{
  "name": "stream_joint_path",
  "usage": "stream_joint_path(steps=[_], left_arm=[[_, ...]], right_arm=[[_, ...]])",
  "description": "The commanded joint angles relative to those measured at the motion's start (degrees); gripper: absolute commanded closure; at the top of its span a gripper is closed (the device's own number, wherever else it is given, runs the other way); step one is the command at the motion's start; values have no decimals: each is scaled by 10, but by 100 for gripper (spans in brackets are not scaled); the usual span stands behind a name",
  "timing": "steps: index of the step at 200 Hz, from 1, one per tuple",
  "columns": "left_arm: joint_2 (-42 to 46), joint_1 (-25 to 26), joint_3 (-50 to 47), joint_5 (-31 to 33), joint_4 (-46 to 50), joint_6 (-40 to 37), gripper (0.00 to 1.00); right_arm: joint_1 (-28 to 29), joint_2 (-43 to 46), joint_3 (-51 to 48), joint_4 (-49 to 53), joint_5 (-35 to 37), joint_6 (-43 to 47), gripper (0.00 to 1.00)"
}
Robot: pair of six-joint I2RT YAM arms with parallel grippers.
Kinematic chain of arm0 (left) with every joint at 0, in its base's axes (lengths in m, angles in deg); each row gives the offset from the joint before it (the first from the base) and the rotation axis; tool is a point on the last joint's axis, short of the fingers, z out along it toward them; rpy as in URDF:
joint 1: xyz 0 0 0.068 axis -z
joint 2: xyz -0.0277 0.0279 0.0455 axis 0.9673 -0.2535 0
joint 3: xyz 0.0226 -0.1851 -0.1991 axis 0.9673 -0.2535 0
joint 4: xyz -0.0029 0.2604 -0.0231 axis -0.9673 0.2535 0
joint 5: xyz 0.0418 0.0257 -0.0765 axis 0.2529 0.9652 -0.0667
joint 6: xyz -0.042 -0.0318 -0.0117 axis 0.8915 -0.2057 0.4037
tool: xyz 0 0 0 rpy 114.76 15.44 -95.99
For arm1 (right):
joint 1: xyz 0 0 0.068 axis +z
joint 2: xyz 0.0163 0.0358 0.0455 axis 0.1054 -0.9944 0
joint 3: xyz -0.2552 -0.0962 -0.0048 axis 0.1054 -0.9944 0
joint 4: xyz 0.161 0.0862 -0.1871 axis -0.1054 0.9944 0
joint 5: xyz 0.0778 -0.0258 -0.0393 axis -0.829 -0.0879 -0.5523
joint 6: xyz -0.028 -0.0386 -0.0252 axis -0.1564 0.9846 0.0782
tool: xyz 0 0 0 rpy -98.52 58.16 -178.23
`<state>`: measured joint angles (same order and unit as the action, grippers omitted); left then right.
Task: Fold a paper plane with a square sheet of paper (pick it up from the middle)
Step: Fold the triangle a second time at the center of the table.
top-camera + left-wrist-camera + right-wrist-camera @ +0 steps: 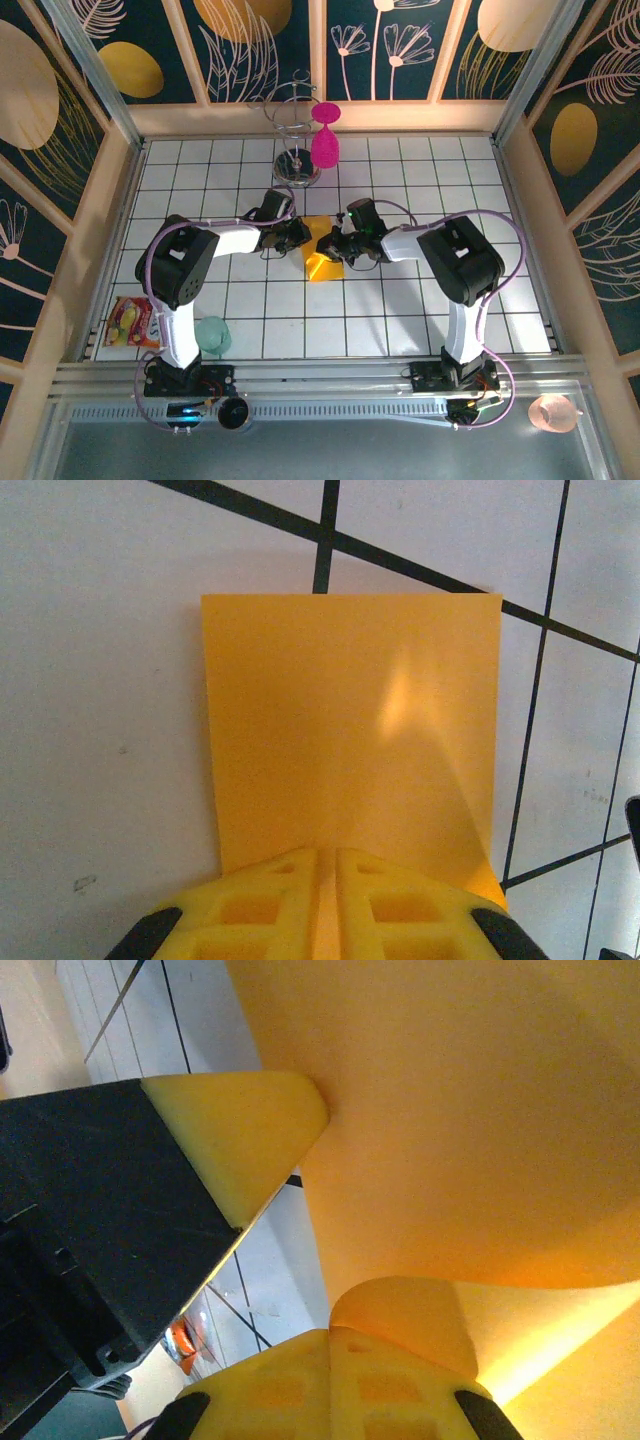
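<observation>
The square sheet of paper [322,252], plain orange-yellow, is held between my two grippers near the middle of the tiled table. My left gripper [298,236] is shut on its left edge. In the left wrist view the sheet [350,730] spreads flat ahead of the gripper [326,880], with a thin strip of paper pinched between the yellow pads. My right gripper [340,248] is shut on the opposite side. In the right wrist view the sheet [460,1140] curls up from that gripper [330,1355], and the left gripper's fingertip [245,1130] touches it. The paper plane is out of view.
A magenta goblet [325,140] hangs on a wire rack [293,160] at the back. A snack packet [132,322] and a teal cup [212,335] lie front left. A pink cup [553,412] sits outside the table, front right. Wooden walls [110,200] border the table.
</observation>
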<state>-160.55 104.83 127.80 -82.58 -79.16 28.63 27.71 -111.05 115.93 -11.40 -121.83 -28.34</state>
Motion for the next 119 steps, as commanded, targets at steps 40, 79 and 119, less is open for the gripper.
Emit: stream_joint_path(steps=[40, 79, 119], left_arm=[[-6, -2, -16, 5, 20, -4, 86], [-4, -2, -17, 5, 19, -3, 86], [-2, -2, -19, 2, 16, -3, 86]], right_arm=[[11, -28, 30, 16, 7, 3, 100], [12, -29, 36, 41, 21, 10, 100], [12, -31, 40, 46, 21, 11, 100]])
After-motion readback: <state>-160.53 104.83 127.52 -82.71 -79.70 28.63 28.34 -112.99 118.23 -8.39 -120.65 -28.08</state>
